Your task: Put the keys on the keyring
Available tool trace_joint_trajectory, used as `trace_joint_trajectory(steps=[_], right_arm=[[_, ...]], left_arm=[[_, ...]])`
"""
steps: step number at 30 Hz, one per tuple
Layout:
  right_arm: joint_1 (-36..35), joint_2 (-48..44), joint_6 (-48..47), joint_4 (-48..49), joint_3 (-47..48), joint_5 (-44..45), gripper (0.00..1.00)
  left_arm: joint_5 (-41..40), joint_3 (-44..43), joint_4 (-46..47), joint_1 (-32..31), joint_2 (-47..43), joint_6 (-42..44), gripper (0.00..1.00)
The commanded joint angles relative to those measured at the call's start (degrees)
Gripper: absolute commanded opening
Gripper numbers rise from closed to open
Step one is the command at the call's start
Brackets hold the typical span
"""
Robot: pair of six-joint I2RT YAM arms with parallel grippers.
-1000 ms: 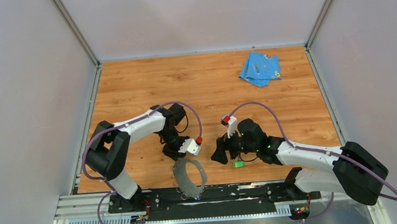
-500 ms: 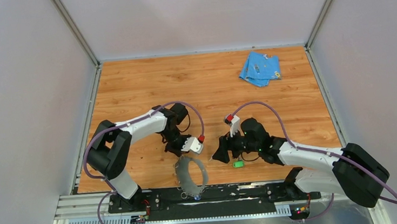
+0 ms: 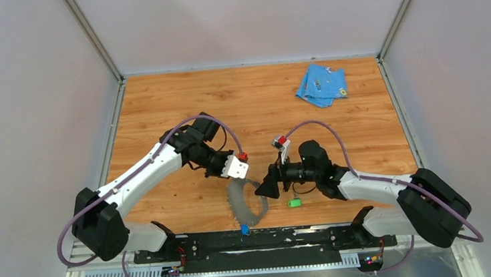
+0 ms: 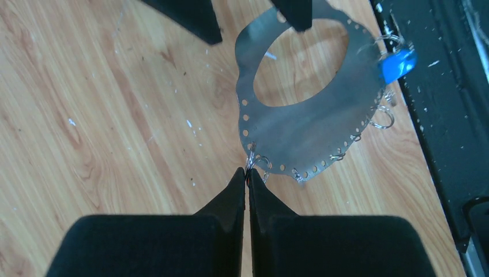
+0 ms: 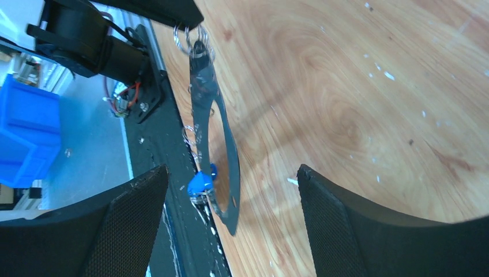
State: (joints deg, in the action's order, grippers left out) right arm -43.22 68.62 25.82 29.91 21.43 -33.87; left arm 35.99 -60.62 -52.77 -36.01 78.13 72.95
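Just above the table [image 3: 260, 104], left pincer [image 4: 247, 172] apparently pinches the keyring [image 4: 311, 130]; right pincer [image 5: 228, 173] gapes wide.

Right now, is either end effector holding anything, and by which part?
The left end effector pinches the thin grey metal keyring at its rim; the right end effector is open and empty.

Matt metal keyring [image 4: 311, 124], scuffed wood table [image 4: 115, 115]

Far tabletop [image 3: 240, 105] open apart from cloth [image 3: 320, 85] at right corner; near centre, hanging keyring [image 3: 247, 204] blocks gap between left hand [image 3: 246, 178] and right hand [image 3: 262, 190].
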Motion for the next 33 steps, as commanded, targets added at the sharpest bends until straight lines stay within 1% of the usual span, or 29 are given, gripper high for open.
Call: trace_joint_trajectory(steps=[1, 6, 9, 13, 17, 19, 22, 24, 27, 28, 31, 33], right_arm=[[0.9, 3.9, 2.8, 10.2, 2.0, -5.7, 0.84], [0.9, 7.6, 5.2, 16.9, 3.5, -8.7, 0.83], [0.9, 11.9, 7.1, 22.0, 4.3, -9.6, 0.82], [0.8, 19.9, 13.4, 35.2, 6.2, -14.1, 0.79], [0.8, 25.2, 18.9, 46.6, 7.1, -15.3, 0.69], [0.8, 25.9, 20.0, 49.1, 7.2, -15.6, 0.62], [0.6, 25.4, 19.5, 48.6, 7.5, -15.9, 0.48], [0.5, 25.0, 18.8, 47.3, 7.6, -16.1, 0.35], [0.3, 24.3, 17.7, 44.4, 8.2, -17.0, 0.11], [0.2, 23.8, 16.9, 42.8, 8.4, -16.8, 0.06], [-0.3, 21.7, 14.6, 38.5, 8.9, -15.6, 0.01], [-0.9, 20.2, 13.4, 36.9, 8.9, -14.0, 0.00]], left_arm=[[5.1, -0.2, -0.2, -0.8, -2.6, -1.5, 0.00], [5.3, 0.3, -0.3, -1.0, -4.8, -2.7, 0.00], [5.8, 0.3, -0.2, -1.0, -5.7, -2.8, 0.00], [7.0, -0.1, -0.2, -1.2, -6.4, -3.2, 0.00], [6.7, -0.3, -0.2, -1.2, -6.6, -4.0, 0.00], [6.5, -0.4, -0.2, -1.2, -6.6, -4.6, 0.00], [6.4, -0.7, -0.2, -1.2, -6.5, -5.4, 0.00], [6.6, -1.1, -0.2, -1.2, -6.6, -6.1, 0.00], [6.8, -2.1, -0.2, -1.2, -6.6, -7.4, 0.00], [6.9, -2.4, -0.2, -1.2, -6.8, -7.8, 0.00], [7.9, -3.0, -0.2, -1.2, -7.3, -9.2, 0.00], [8.7, -3.0, -0.2, -1.2, -7.7, -10.2, 0.00]])
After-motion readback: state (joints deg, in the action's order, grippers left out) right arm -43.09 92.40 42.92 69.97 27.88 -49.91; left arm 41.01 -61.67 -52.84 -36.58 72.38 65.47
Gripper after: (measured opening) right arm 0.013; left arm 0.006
